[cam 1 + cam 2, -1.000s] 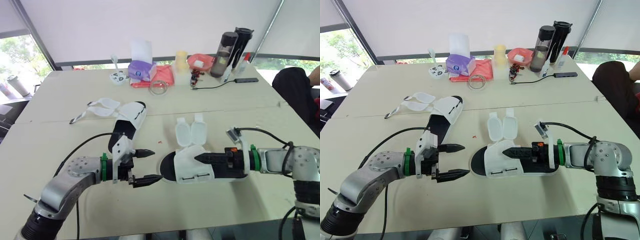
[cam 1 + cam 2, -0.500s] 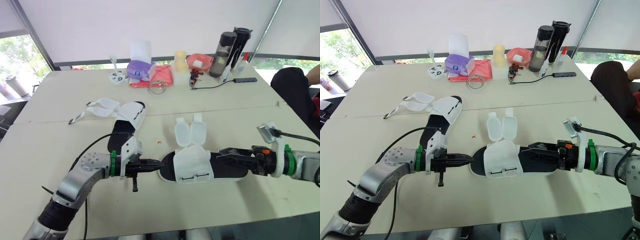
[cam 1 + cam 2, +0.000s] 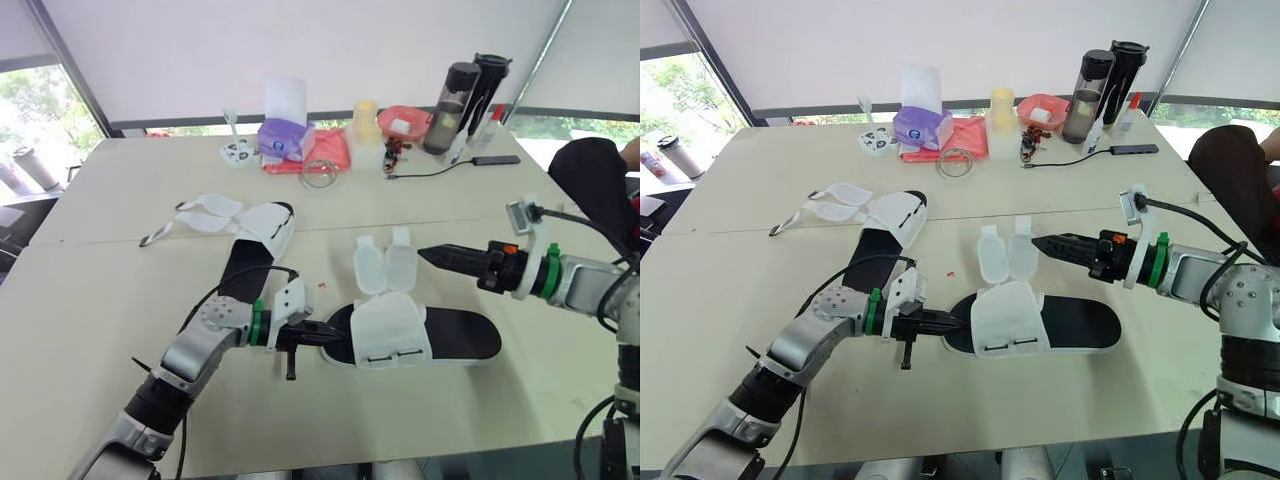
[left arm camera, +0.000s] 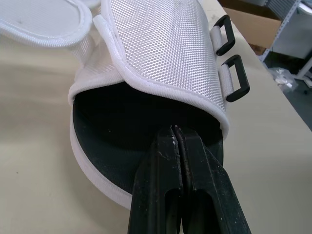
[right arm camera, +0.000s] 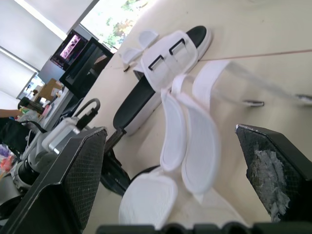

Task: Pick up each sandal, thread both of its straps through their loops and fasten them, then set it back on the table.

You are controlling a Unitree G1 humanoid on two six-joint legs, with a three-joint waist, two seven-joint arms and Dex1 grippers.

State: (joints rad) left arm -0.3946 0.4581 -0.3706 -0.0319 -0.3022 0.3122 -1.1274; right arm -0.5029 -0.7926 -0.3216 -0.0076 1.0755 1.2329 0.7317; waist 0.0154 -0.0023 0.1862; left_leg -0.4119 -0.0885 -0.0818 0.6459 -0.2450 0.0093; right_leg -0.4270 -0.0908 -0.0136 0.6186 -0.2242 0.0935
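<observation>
Starting up close: poking the left gripper (image 4: 176, 130) at the toe end of the near sandal (image 3: 455, 335), fingers pressed flat together and pinching nothing, tips resting on the black footbed just under the white upper. Looking at that sandal lying crosswise on the table (image 3: 100, 290), long axis running left to right, toe toward the left arm, heel toward the right. Noticing both straps (image 3: 385, 268) flopping open on the far side, with the two black loops (image 4: 234, 73) sitting along the near edge of the upper. Hovering the right gripper (image 3: 425, 252) just beyond the sandal, fingers spread wide, tips aiming at those straps and close to them. Betting on the right arm for grabbing a strap, being the nearer one, then dragging it back across the upper toward the loops, with the left bracing the toe. Further back on the left, spotting the second sandal (image 3: 258, 245), straps splayed out too. Skipping the bottles (image 3: 460, 95) and tissue box (image 3: 283, 135) way at the back.
</observation>
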